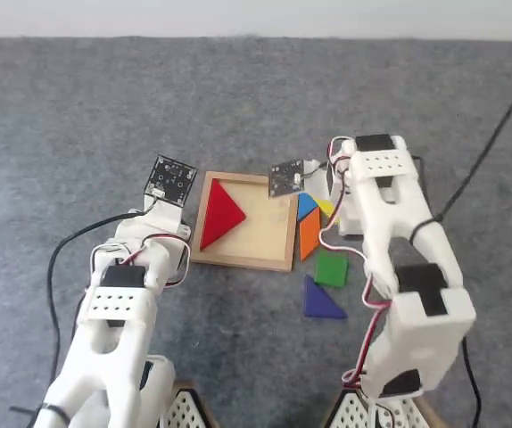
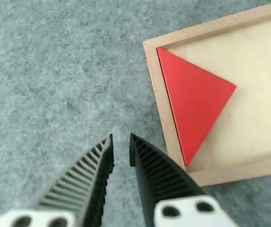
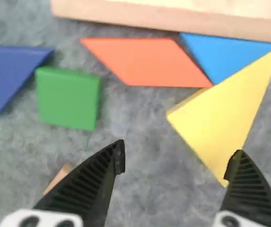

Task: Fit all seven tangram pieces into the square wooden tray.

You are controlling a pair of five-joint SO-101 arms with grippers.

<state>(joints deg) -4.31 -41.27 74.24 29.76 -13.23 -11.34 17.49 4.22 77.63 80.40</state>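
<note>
The right gripper (image 3: pixel 178 153), jaws spread wide and empty, is hovering over a corner of the yellow triangle (image 3: pixel 225 118). The piece is lying on the grey mat (image 1: pixel 78 116) just outside the square wooden tray (image 3: pixel 173 19), against the light blue triangle (image 3: pixel 225 54). Flat, rigid and probably light, it is likely best pinched across its edges. The left gripper (image 2: pixel 120 139), jaws parted a crack on nothing, is hanging beside the tray's red triangle (image 2: pixel 192 94).

Bright, soft light lies evenly over the mat (image 1: pixel 78 107); shadows are faint. The tray (image 2: pixel 239 169) washes pale toward 2 o'clock.
</note>
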